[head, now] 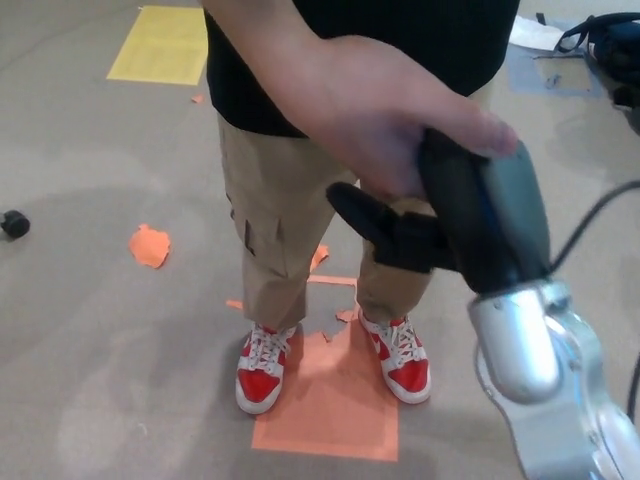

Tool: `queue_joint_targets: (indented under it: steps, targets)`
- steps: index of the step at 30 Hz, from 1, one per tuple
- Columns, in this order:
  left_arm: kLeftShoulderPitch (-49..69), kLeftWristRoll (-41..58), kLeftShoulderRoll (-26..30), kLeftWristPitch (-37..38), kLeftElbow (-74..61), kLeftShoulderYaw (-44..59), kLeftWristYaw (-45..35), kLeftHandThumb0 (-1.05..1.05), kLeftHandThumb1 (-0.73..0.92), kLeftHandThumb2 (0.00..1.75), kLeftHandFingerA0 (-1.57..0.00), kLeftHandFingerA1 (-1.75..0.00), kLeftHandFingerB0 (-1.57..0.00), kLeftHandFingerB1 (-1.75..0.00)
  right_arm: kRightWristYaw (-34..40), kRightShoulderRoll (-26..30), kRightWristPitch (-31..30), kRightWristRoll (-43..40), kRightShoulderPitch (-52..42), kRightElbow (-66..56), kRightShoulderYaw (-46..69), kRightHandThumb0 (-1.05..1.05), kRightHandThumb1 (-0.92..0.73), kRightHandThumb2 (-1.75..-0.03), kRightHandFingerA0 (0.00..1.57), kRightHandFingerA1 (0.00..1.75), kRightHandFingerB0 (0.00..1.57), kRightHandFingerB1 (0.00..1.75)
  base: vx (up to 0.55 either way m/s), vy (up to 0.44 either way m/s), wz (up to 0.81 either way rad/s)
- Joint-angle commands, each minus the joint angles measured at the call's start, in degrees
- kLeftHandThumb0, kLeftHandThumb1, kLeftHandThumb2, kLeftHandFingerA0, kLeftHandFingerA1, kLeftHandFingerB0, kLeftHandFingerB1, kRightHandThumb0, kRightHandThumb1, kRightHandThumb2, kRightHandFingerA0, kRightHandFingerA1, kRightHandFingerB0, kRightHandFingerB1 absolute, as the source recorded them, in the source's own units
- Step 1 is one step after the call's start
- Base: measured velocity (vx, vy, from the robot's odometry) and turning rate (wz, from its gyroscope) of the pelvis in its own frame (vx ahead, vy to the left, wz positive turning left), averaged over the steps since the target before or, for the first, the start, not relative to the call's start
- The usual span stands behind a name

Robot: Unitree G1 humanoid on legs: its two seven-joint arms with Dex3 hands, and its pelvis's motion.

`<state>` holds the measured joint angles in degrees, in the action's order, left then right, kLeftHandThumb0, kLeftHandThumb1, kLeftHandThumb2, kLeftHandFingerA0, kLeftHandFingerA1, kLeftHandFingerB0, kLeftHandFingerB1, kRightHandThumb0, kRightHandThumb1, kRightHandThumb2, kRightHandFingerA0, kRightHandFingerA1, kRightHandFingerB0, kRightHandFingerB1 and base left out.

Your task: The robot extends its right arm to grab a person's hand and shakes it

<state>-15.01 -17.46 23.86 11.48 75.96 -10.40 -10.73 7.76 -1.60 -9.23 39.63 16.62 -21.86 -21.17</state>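
Note:
A person in a black shirt and tan trousers stands right in front of me. The person's hand (375, 110) reaches down from the upper left and wraps over my right hand (455, 220). My right hand is black, on a silver forearm (545, 370) rising from the lower right. Its fingers are held in the person's hand, with one black finger sticking out below the grip. My left hand does not show.
The person's red and white shoes (262, 368) stand on an orange floor patch (330, 400). A yellow sheet (160, 45) lies far left, an orange scrap (149, 245) at left, a small black object (14, 223) at the left edge. A black cable (600, 215) loops at right.

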Motion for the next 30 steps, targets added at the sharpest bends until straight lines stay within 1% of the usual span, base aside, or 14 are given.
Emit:
queue_joint_targets:
  steps: [1, 7, 8, 12, 13, 14, 16, 20, 22, 23, 24, 25, 26, 30]
  targets:
    - [1.6, -0.4, 0.7, -0.1, 0.4, 0.0, -1.0, -0.82, 0.92, 0.74, -0.25, -0.36, -0.21, -0.34, -8.2, 1.2, -6.7, 0.7, -0.9, -3.0, 0.2, -0.47, -0.6, -0.58, 0.52, 0.43, 0.46, 0.4, 0.0, 0.0, 0.0]
    - [1.8, -0.3, 0.6, -0.2, 0.2, 0.1, -0.9, -0.8, 0.92, 0.74, -0.28, -0.36, -0.24, -0.35, -5.3, 0.8, -5.1, -3.6, 9.1, 25.9, 3.7, -0.41, -0.45, -0.79, 0.43, 0.55, 0.37, 0.5, 0.0, 0.0, 0.0]
    - [2.0, -0.5, 0.6, -0.3, 0.3, -0.1, -0.9, -0.81, 0.92, 0.74, -0.26, -0.36, -0.22, -0.34, -3.9, 0.9, -3.4, -4.0, 12.6, 36.0, 3.8, -0.32, -0.59, -0.57, 0.53, 0.46, 0.46, 0.41, 0.0, 0.0, 0.0]
    - [1.8, -0.9, 0.3, -0.1, 0.3, -0.5, -0.5, -0.8, 0.92, 0.73, -0.27, -0.36, -0.23, -0.34, -2.7, 0.7, -1.7, -4.5, 19.2, 52.6, 4.3, -0.45, -0.48, -0.74, 0.71, 0.64, 0.41, 0.5, 0.0, 0.0, 0.0]
    - [1.7, -1.0, 0.4, -0.1, 0.3, -0.5, -0.5, -0.8, 0.92, 0.73, -0.27, -0.36, -0.23, -0.34, -2.5, 0.7, -1.4, -4.5, 19.6, 53.7, 4.3, -0.45, -0.48, -0.74, 0.71, 0.64, 0.41, 0.5, 0.0, 0.0, 0.0]
    - [1.5, -1.2, 0.5, -0.1, 0.3, -0.8, -0.4, -0.8, 0.92, 0.74, -0.27, -0.36, -0.23, -0.34, -2.4, 0.3, -1.4, -4.6, 20.3, 55.2, 4.3, -0.37, -0.59, -0.59, 0.95, 0.74, 0.46, 0.42, 0.0, 0.0, 0.0]
    - [1.2, -1.3, 0.6, 0.0, 0.3, -0.8, -0.5, -0.79, 0.92, 0.74, -0.27, -0.36, -0.23, -0.33, -2.1, -0.3, -1.5, -4.7, 20.9, 56.2, 4.2, -0.36, -0.58, -0.57, 0.95, 0.75, 0.45, 0.41, 0.0, 0.0, 0.0]
    - [1.0, -1.1, 0.7, 0.1, 0.4, -0.7, -0.9, -0.83, 0.92, 0.73, -0.27, -0.36, -0.22, -0.34, -0.8, -0.4, -0.1, -4.1, 20.8, 57.2, 3.3, -0.46, -0.49, -0.75, 0.56, 0.59, 0.39, 0.49, 0.0, 0.0, 0.0]
    - [0.8, -1.3, 0.6, -0.6, 0.5, -1.0, -0.7, -0.82, 0.92, 0.75, -0.26, -0.36, -0.22, -0.35, -0.6, -0.2, 0.8, -4.3, 20.6, 57.3, 3.3, -0.48, -0.49, -0.77, 0.6, 0.63, 0.36, 0.49, 0.0, 0.0, 0.0]
    - [0.8, -1.4, 0.6, -0.7, 0.5, -1.1, -0.6, -0.8, 0.92, 0.74, -0.26, -0.36, -0.24, -0.36, -1.4, 0.1, 1.0, -4.7, 20.4, 56.6, 3.4, -0.52, -0.45, -0.81, 0.32, 0.52, 0.21, 0.45, 0.0, 0.0, 0.0]
    - [0.8, -1.2, 0.6, -0.7, 0.5, -0.9, -0.5, -0.8, 0.92, 0.74, -0.26, -0.36, -0.24, -0.36, -2.3, 0.4, 1.2, -5.1, 20.3, 56.2, 3.4, -0.52, -0.45, -0.81, 0.32, 0.52, 0.21, 0.45, 0.0, 0.0, 0.0]
    - [1.0, -1.0, 0.6, -0.2, 0.5, -0.7, -0.1, -0.79, 0.92, 0.73, -0.28, -0.36, -0.25, -0.35, -3.2, 1.3, 2.0, -4.9, 19.9, 56.1, 2.9, -0.34, -0.41, -0.96, 0.0, 0.48, 0.0, 0.46, 0.0, 0.0, 0.0]
    - [1.0, -1.0, 0.6, 0.1, 0.5, -0.7, -0.4, -0.79, 0.92, 0.72, -0.29, -0.36, -0.24, -0.34, -3.0, 2.1, 2.5, -4.1, 19.6, 55.9, 2.2, -0.74, -0.5, -0.84, 0.0, 0.13, 0.06, 0.21, 0.0, 0.0, 0.0]
    - [0.7, -1.7, 0.6, 0.1, 0.4, -1.3, -0.2, -0.84, 0.92, 0.73, -0.3, -0.37, -0.25, -0.35, 0.8, 4.6, 4.0, -2.1, 17.3, 54.5, 0.9, -0.9, -0.55, -0.88, 0.0, 0.01, 0.0, 0.0, 0.0, 0.0, 0.0]
